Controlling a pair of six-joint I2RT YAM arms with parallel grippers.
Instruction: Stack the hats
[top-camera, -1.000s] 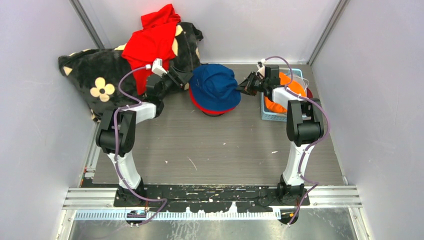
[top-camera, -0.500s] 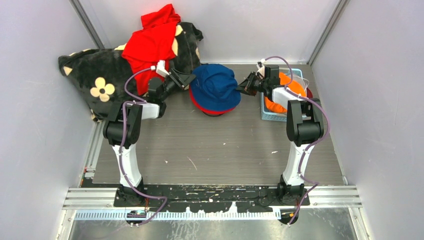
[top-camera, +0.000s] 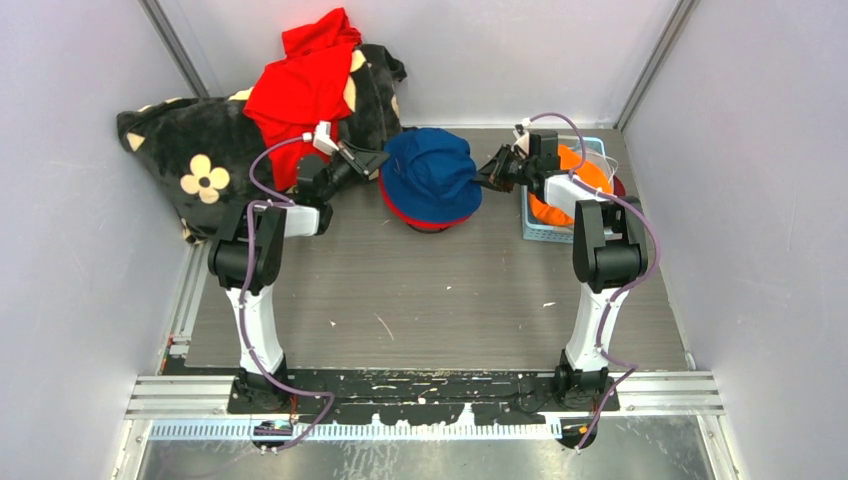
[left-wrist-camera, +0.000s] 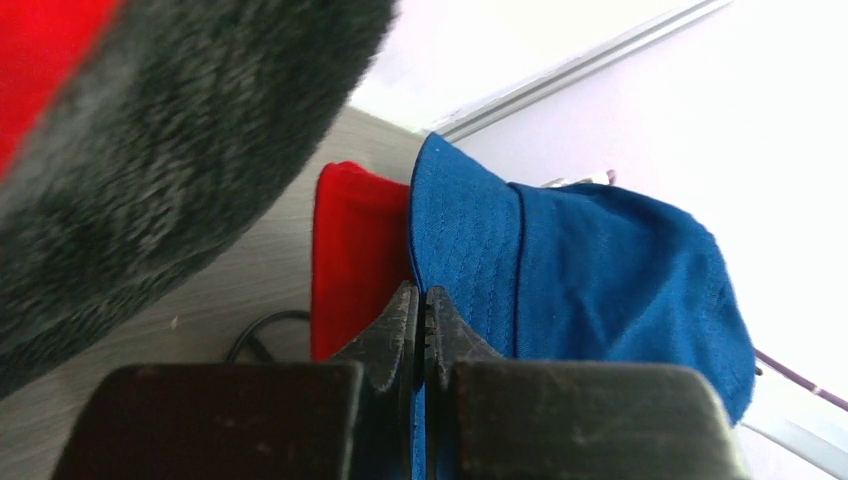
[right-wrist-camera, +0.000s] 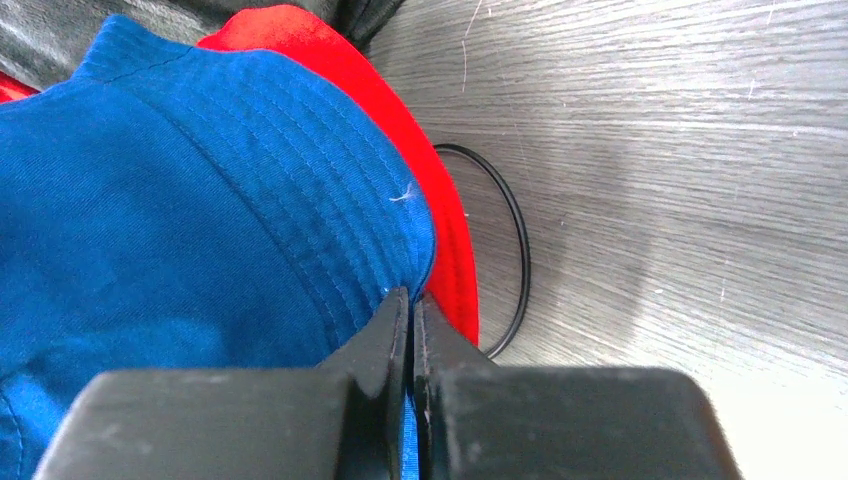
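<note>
Setting: a grey wood-grain worktop (top-camera: 400, 300) boxed in by pale walls, with both arms reaching toward the far side.
Top view, hats: the blue hat (top-camera: 430, 172) sits at the far middle, right on top of the red hat (top-camera: 420, 222), whose brim peeks out along the near edge.
Top view, left: the left gripper (top-camera: 384, 159) is in at the blue hat's left brim.
Top view, right: the right gripper (top-camera: 485, 174) meets the opposite brim, so there is one on each side.
Top view, basket: the orange hat (top-camera: 592, 172) lies in a light blue basket (top-camera: 545, 235), partly behind the right arm.
Top view, far left: a black blanket with cream flowers (top-camera: 180, 150) has a bright red garment (top-camera: 300, 85) draped over it.
Left wrist view: the jaws are pressed together with the blue brim pinched between them. Red hat fabric sits just beside it, and the fuzzy blanket fills the left.
Right wrist view: the jaws are clamped on the blue brim here too. The red brim lies underneath, and a thin black ring (right-wrist-camera: 515, 250) on the worktop runs partly under it.
</note>
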